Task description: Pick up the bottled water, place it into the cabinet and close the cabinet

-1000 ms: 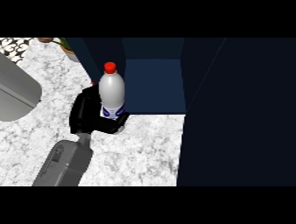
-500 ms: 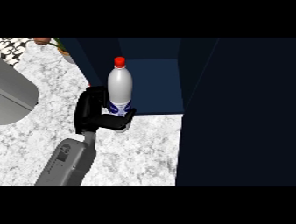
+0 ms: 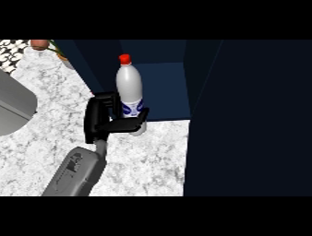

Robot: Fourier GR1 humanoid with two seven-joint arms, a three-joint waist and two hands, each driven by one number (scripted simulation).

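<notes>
The bottled water is white with a red cap and a blue label, and it stands upright in my left hand. The black fingers curl round its lower part from the left and hide some of the label. The bottle is at the front edge of the open dark blue cabinet, its top against the cabinet's inside and its base over the marble counter. My right hand does not show.
The cabinet's open door fills the right side as a tall dark panel. A large grey rounded forearm sits at the left edge. A small plant stands at the counter's far left.
The left hand has carried the bottle away from me and slightly right, toward the cabinet opening. The grey forearm at the left edge has sunk a little.
</notes>
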